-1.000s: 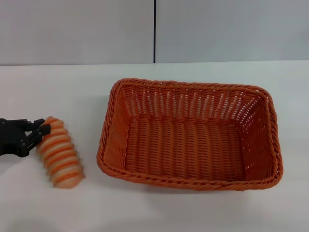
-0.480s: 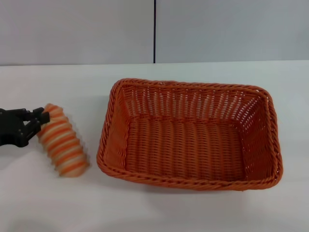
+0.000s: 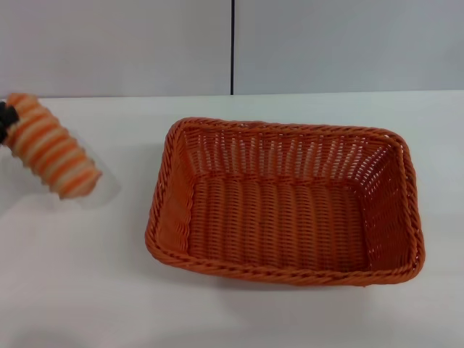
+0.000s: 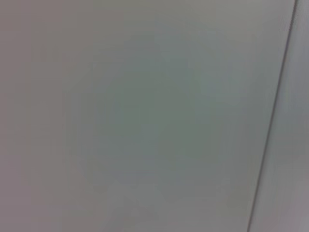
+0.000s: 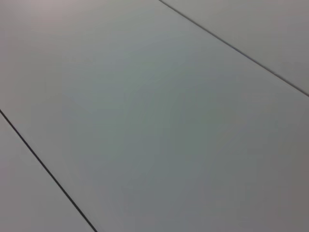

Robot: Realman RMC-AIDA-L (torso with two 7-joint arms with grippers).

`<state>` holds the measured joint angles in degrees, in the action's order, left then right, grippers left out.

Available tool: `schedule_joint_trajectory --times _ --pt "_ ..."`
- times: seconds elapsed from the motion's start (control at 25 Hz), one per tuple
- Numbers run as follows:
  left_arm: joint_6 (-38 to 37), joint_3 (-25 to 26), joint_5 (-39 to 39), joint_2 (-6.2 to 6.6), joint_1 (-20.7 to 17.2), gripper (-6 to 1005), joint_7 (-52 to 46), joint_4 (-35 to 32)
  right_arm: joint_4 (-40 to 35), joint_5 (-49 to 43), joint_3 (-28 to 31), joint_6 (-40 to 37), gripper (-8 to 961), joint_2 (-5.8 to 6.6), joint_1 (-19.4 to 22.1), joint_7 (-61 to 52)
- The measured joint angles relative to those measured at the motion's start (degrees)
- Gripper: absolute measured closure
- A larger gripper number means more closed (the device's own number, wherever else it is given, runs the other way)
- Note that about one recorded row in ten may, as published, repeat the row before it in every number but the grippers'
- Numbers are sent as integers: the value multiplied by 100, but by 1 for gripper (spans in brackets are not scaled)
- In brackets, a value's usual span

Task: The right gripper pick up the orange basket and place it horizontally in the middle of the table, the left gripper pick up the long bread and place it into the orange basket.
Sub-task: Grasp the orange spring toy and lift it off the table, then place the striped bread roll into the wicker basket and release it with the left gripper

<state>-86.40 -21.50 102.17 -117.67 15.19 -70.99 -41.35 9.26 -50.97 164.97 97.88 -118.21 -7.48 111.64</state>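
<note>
The orange basket point(image 3: 284, 128) lies lengthwise across the middle of the white table point(image 3: 87, 283), open side up and with nothing in it. The long bread point(image 3: 52, 154), striped orange and cream, hangs tilted in the air at the far left, well above the tabletop and left of the basket. Only a black sliver of my left gripper point(image 3: 6, 120) shows at the picture's left edge, shut on the bread's upper end. The right gripper is out of view. Both wrist views show only a plain grey wall.
A grey wall with a dark vertical seam point(image 3: 233, 47) stands behind the table. Bare tabletop lies to the left of and in front of the basket.
The left gripper has lifted the long bread off the table, moving it up and to the left. The basket has not moved.
</note>
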Motion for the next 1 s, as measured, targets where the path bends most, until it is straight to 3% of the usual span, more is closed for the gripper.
schedule_joint_trajectory --times 0.2,0.28,0.48,0.6,0.68,0.84,1.0 --pt "-273 130 -906 -16 37 876 -25 314 -4 46 0 4 516 -22 -15 -2" --pt "-539 95 -1254 -9 266 880 -26 750 -4 47 0 6 515 -35 -34 -2" --pt "-909 -104 -1260 -31 660 887 -11 1319 -124 47 0 19 516 -53 -86 -3" --pt "-983 -414 -1266 -31 893 887 95 1691 -170 48 0 22 516 -57 -85 -3" --pt "-953 -1133 -1253 -66 1244 888 419 2195 -237 47 0 22 516 -59 -74 -3" --pt "-911 -1452 -1255 -90 1415 890 514 2377 -256 48 0 21 516 -57 -60 -3" --pt "-521 -2323 -1214 -91 1621 894 465 2394 -259 47 0 -22 517 -55 -62 -3"
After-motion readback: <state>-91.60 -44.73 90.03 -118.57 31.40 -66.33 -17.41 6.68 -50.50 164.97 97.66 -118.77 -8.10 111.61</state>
